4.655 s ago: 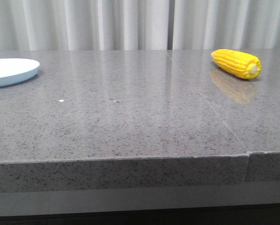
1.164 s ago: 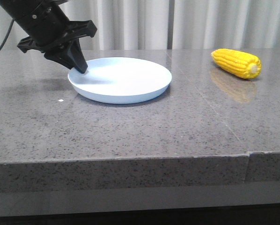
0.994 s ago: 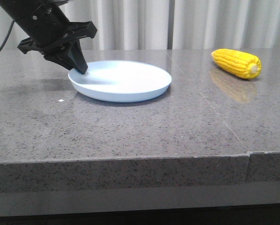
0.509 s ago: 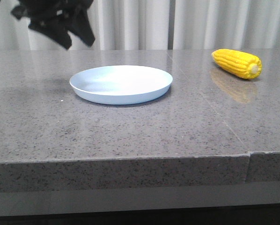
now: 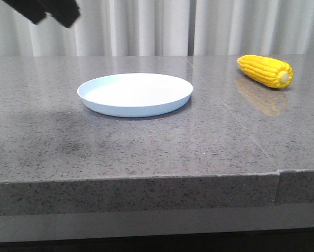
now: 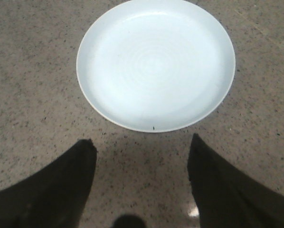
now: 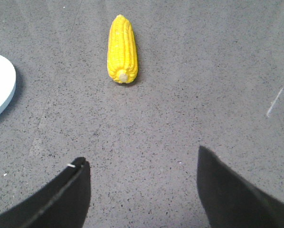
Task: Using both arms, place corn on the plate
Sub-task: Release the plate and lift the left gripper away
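Your left gripper point(image 6: 141, 147) is open, fingers point(image 6: 61, 185) spread wide and holding nothing. It hangs clear above the table point(image 5: 146, 142), with the plate point(image 6: 155, 64) just beyond the fingertips in the left wrist view. In the front view you only get a dark piece of that arm point(image 5: 46, 9) at the far left top corner, up against the curtain point(image 5: 146, 26).

Your right gripper point(image 7: 142, 164) is also open and empty, fingers point(image 7: 227, 194) wide apart, above bare table. The corn point(image 7: 122, 49) lies ahead of it, well apart from the fingertips, stub end pointing back toward the gripper. The plate's edge just shows at the side of that view. The right arm doesn't show in the front view.

Plate sits flat on the table, left of centre, mid-depth, nothing on it. There's a tiny dark speck on its rim on the side nearest the left gripper.

Corn lies on its side at the far right of the table, well apart from the plate, not touching anything. In the front view its pale stub end faces right and slightly toward you, tapered tip pointing left. Its reflection shows on the glossy surface just in front of it.

Table is grey speckled stone with a seam running near-to-far between plate and corn.
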Robot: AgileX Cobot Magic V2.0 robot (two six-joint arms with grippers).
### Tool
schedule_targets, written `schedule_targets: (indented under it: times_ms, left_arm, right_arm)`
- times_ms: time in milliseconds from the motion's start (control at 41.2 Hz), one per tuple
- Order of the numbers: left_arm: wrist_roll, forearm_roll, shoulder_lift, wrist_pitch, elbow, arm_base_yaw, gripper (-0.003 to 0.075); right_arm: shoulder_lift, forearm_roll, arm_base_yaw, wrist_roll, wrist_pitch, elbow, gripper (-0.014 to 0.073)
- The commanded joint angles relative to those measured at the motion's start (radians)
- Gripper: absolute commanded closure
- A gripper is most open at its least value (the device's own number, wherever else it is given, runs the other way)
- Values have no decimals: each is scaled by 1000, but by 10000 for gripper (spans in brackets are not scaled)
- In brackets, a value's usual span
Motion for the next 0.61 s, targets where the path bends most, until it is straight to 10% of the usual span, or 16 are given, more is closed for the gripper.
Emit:
schedule_targets:
  times_ms: [0,582]
  left_arm:
    - [-16,6,-131,-70,50,-9,300]
    - [-16,6,-350,-80,181,-9,300]
  right_arm:
    - [8,-8,-8,-9,-65,-24,85]
    - [8,-8,-8,-9,-65,-24,85]
